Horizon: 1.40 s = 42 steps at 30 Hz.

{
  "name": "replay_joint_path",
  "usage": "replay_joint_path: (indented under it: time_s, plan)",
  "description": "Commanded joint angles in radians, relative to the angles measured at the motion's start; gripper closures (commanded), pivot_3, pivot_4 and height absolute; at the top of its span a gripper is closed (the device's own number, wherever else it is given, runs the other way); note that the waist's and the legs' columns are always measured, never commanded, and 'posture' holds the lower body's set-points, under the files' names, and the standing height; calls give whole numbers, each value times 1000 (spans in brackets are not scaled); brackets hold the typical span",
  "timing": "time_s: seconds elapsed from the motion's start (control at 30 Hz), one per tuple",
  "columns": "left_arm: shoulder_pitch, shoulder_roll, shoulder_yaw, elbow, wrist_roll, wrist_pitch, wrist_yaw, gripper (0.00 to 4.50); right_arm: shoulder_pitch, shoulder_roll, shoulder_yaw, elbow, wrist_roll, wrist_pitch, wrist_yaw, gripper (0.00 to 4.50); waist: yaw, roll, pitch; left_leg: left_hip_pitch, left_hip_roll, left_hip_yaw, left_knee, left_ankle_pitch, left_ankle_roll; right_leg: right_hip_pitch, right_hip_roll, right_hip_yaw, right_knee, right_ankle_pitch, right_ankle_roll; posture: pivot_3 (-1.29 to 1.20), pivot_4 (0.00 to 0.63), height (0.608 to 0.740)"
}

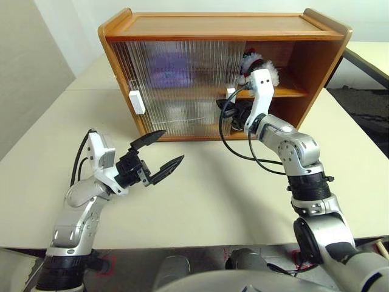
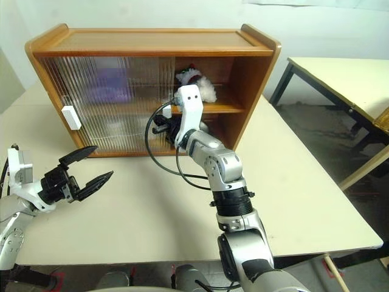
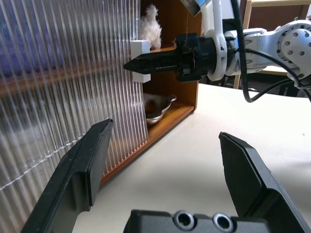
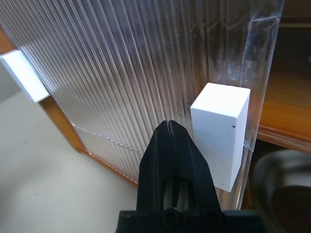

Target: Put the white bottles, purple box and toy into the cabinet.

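Honey-brown wood cabinet [image 1: 225,27], ribbed translucent doors [image 1: 182,85], white block handles [image 4: 221,133]. Purple blur behind the ribs, probably the purple box [image 1: 169,68]. Toy [image 2: 197,82] fluffy white with red and green bits. Shiny metal bowl [image 3: 158,107]. Cream tabletop [image 1: 200,194]. Black fingers [image 3: 82,170] on silver-white arms.

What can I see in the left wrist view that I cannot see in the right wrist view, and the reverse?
Left wrist view only: the toy on the upper shelf, the metal bowl on the cabinet floor, the open left gripper, and the right gripper seen from the side, shut, its tip at the white door handle.

Right wrist view only: a second white handle on the far door edge.

Both share: the ribbed sliding door, that near handle, the shut right gripper and the table.
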Motion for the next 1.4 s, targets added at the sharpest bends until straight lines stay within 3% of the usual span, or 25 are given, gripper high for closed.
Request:
replay_joint_path:
  time_s: [0.03,0.4,1.4]
  plan:
    - [-11,-5,-14,-1,12,5,-1,0,-11,-27,-27,-37,-36,14,-29,4486,-1,0,0,0,0,0,0,0,0,0,0,0,0,1,0,-21,0,740]
    - [-19,-5,-22,2,11,8,-3,0,34,-82,-70,-121,-56,69,-57,4486,-2,0,0,-2,0,1,0,1,-1,1,0,0,0,2,0,-34,0,740]
    - [-56,-7,-26,58,12,4,-57,0,92,-226,-174,-96,-93,66,-90,4486,-11,0,0,-1,-1,0,1,1,-1,1,0,2,-1,2,5,-92,0,740]
